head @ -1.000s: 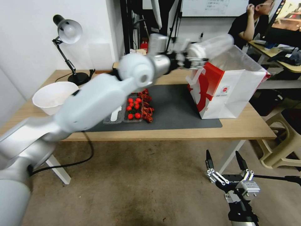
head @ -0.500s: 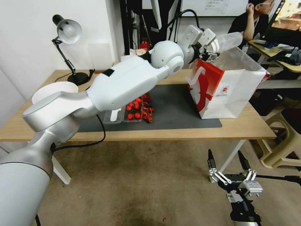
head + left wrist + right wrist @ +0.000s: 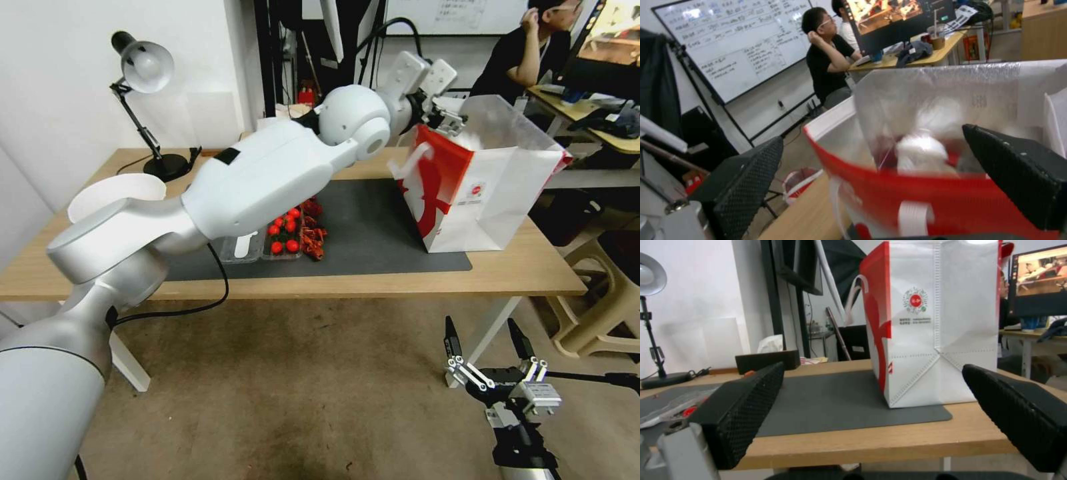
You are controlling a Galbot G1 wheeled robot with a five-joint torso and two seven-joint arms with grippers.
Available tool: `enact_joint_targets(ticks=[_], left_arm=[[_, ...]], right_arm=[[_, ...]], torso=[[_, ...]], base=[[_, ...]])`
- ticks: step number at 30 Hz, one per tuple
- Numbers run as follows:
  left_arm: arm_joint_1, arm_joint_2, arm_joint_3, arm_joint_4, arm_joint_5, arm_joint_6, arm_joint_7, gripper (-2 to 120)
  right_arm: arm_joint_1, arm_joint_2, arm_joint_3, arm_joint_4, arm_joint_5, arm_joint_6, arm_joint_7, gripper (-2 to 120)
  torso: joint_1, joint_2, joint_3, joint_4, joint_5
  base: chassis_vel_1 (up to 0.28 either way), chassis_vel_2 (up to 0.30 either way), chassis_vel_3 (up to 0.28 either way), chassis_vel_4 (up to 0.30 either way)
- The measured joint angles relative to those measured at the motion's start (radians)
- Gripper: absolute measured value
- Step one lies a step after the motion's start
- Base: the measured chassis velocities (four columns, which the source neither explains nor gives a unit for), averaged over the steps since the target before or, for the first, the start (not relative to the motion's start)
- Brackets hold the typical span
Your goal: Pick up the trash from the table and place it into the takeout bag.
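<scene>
Near and low to the right, the right gripper [image 3: 491, 352] is parked with fingers spread. On the table [image 3: 373, 283], the takeout bag [image 3: 490, 200] stands open; the left gripper [image 3: 445, 120] hangs spread and empty over its mouth. Trash [image 3: 921, 154] lies inside; withdrawal should be made straight up, clear of the rim

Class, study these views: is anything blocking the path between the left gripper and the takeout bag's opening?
Nothing visible does. The left gripper hangs open right at the rim of the takeout bag, and its wrist view looks at a shallow angle across the bag's mouth, where a white lump already lies inside.
</scene>
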Motion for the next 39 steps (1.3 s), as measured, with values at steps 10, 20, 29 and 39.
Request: enact_joint_targets(ticks=[10, 20, 29, 39], left_arm=[[0.175, 0.188, -0.106, -0.232, -0.061, -0.023, -0.113, 100], [0.619, 0.417, -0.444, -0.540, -0.013, -0.033, -0.138, 100], [1.255, 0.494, -0.767, -0.747, 0.342, -0.306, -0.181, 100], [1.639, 0.466, -0.972, -0.799, 0.452, -0.460, -0.182, 100]], right_arm=[[0.011, -0.007, -0.018, -0.012, 0.000, -0.005, -0.001, 100], [0.006, -0.018, -0.021, 0.002, -0.002, -0.008, -0.002, 100], [0.024, -0.032, -0.012, -0.009, 0.029, -0.014, -0.013, 100], [0.031, -0.057, -0.002, -0.012, 0.050, -0.050, -0.011, 100]], torso=[[0.000, 0.000, 0.000, 0.0000, -0.0002], [0.000, 0.000, 0.000, 0.0002, -0.0002], [0.000, 0.000, 0.000, 0.0001, -0.0002], [0.000, 0.000, 0.000, 0.0001, 0.0000]], base=[[0.000, 0.000, 0.000, 0.000], [0.000, 0.000, 0.000, 0.000], [0.000, 0.000, 0.000, 0.000], [0.000, 0.000, 0.000, 0.000]])
